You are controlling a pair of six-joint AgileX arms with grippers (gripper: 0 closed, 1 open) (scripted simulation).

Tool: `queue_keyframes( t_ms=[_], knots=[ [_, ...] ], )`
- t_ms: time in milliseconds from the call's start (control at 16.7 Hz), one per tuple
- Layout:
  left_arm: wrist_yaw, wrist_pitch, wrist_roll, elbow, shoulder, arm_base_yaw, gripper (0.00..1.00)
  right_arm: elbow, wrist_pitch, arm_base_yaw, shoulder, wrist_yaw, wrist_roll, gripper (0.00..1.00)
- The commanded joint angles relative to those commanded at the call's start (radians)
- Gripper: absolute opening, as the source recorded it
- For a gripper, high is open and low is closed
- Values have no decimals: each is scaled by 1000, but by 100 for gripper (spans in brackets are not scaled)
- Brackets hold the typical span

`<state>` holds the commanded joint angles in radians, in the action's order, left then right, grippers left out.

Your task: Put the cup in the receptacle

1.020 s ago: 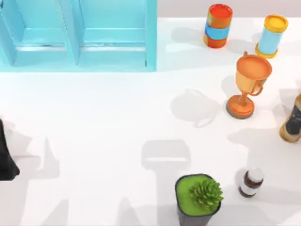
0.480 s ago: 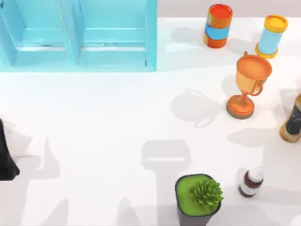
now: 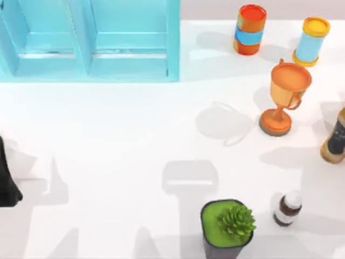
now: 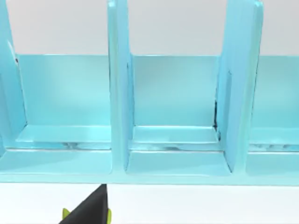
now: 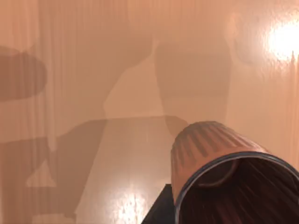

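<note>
The tall bottle at the table's right edge is wearing a dark label, but its writing is too small to read. The orange can is carrying a plain blue band, and the blue can with the yellow lid is standing just to its right.

Against the top views from a second and half a second ago, everything on the table is lying as it was. The orange trophy, the small brown bottle and the potted succulent are keeping their places. The left arm is staying parked at the table's left edge.

The right gripper is gripping the cup. One dark finger is pressing against the ribbed outer wall just below the rim. The cup is hanging tilted, close to the wrist camera, with its dark inside turned toward the lens, well above the surface below.

The left gripper is facing the blue receptacle, whose upright dividers are splitting it into compartments. Whether this gripper is open or closed cannot be told. In the top view the receptacle is sitting at the table's far left.
</note>
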<state>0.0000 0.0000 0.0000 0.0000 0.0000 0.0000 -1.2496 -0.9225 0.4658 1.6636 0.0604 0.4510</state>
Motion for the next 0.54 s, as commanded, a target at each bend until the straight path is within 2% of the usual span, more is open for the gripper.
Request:
queue_keyframes(
  t_ms=[180,540],
  knots=[
    [0,0,0,0,0,0,100,0,0,0,0,0,0,98],
    [0,0,0,0,0,0,100,0,0,0,0,0,0,100]
  ],
)
